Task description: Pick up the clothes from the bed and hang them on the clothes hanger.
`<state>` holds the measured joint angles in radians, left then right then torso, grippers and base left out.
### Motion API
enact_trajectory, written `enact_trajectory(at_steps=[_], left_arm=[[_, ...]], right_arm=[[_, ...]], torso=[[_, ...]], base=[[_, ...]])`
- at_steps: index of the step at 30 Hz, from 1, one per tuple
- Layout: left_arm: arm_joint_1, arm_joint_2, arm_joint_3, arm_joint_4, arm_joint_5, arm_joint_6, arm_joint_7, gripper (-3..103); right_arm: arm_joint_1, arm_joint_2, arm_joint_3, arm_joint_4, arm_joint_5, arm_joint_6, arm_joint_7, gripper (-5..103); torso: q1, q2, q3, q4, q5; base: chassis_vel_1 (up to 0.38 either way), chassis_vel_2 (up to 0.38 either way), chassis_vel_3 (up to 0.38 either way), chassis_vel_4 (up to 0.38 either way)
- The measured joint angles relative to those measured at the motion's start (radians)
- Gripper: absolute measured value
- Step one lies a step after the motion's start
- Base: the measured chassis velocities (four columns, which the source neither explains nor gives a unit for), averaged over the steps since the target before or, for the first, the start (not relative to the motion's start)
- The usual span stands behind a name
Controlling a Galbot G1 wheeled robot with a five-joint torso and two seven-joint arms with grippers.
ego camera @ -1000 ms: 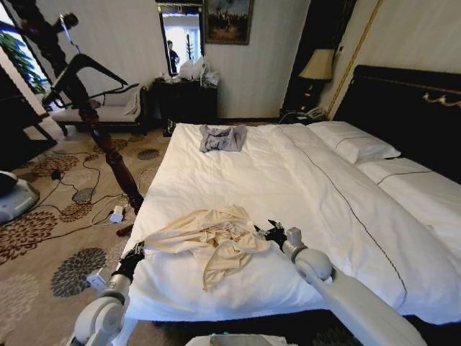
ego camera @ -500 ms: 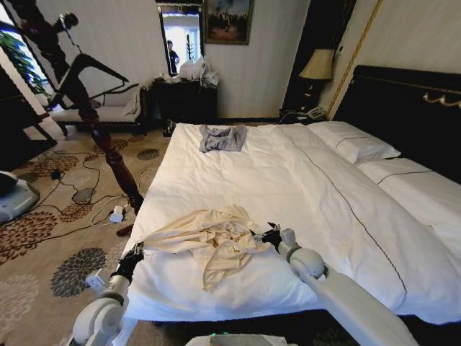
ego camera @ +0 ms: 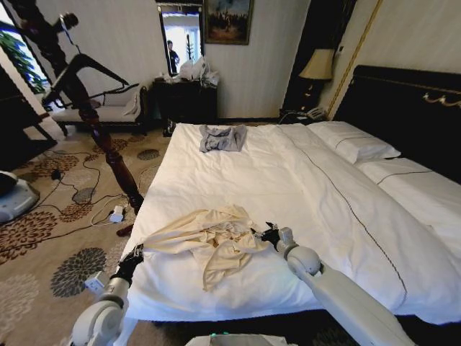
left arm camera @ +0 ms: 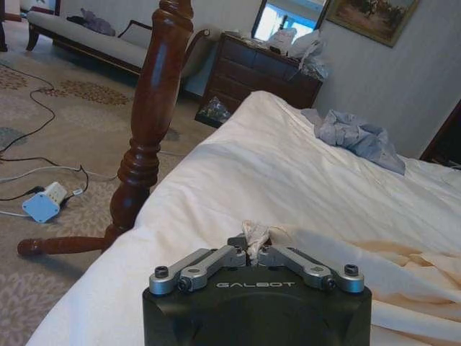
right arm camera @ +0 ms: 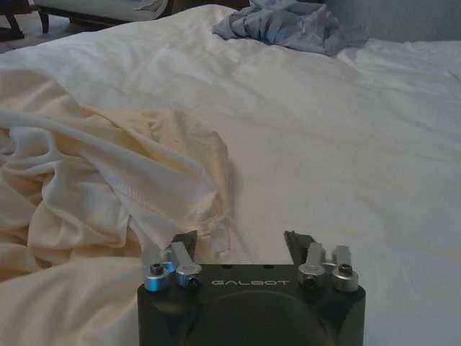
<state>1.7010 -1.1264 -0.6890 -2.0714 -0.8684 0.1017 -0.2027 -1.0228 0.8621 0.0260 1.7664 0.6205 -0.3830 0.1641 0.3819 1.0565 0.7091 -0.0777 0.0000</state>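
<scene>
Since a second ago the right claw (ego camera: 265,234) has slid a little leftward across the sheet, closing on the shirt's (ego camera: 205,238) right edge; the left claw (ego camera: 137,252) has not shifted and the shirt lies as it did.

That shirt is crumpled on the near left part of the bed (ego camera: 317,194), close to the foot edge. In the left wrist view the left claw (left arm camera: 252,249) is closed, pinching a small tuft of shirt cloth (left arm camera: 257,231) at the mattress edge. In the right wrist view the right claw (right arm camera: 241,244) is open, jaws spread, with a seamed fold of the shirt (right arm camera: 209,209) just ahead of its one finger and bare sheet ahead of the other.

To do this grab well, I judge the right claw should go a little further in and toward the fold, so both fingers straddle cloth rather than sheet, and bite low enough to catch the thin fabric without gathering the bedding. Taking the seam gives a firmer hold than loose cloth.

A grey-blue garment (ego camera: 222,137) lies well apart, on the far left part of the bed, out of the way. The hanger (ego camera: 86,68) hangs on the dark wood stand (ego camera: 108,140) beside the bed's left side; cables (ego camera: 65,209) and a power strip (ego camera: 117,214) trail on the carpet around its foot, which could hinder the drive over.
</scene>
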Motion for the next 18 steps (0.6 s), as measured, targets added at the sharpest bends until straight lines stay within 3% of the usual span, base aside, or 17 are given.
enact_trajectory(at_steps=[3,8,12,15,18], left_arm=[[0.000,0.000,-0.001,0.000,0.000,0.000,0.000,2],[-0.001,0.001,-0.001,0.000,0.000,0.000,0.000,2],[-0.001,0.001,-0.006,0.000,-0.003,0.000,-0.001,2],[0.001,0.000,-0.009,0.002,-0.005,0.000,0.000,2],[0.001,0.000,-0.010,0.002,-0.005,0.000,0.000,2]], right_arm=[[0.020,0.002,-0.014,-0.012,0.023,-0.004,-0.001,64],[0.047,0.001,-0.035,-0.027,0.037,-0.006,-0.004,70],[0.054,0.001,-0.045,-0.030,0.046,-0.008,-0.005,60],[0.049,0.001,-0.048,-0.028,0.045,-0.009,-0.006,42],[0.043,0.001,-0.044,-0.027,0.040,-0.010,-0.006,37]], torso=[[0.000,0.000,0.000,0.0000,0.0000],[0.000,0.000,0.000,0.0001,-0.0001],[0.000,0.000,0.000,0.0001,-0.0001],[0.000,0.000,0.000,0.0001,-0.0001],[0.000,0.000,0.000,0.0000,0.0000]], base=[[0.000,0.000,0.000,0.000],[0.000,0.000,0.000,0.000],[0.000,0.000,0.000,0.000],[0.000,0.000,0.000,0.000],[0.000,0.000,0.000,0.000]])
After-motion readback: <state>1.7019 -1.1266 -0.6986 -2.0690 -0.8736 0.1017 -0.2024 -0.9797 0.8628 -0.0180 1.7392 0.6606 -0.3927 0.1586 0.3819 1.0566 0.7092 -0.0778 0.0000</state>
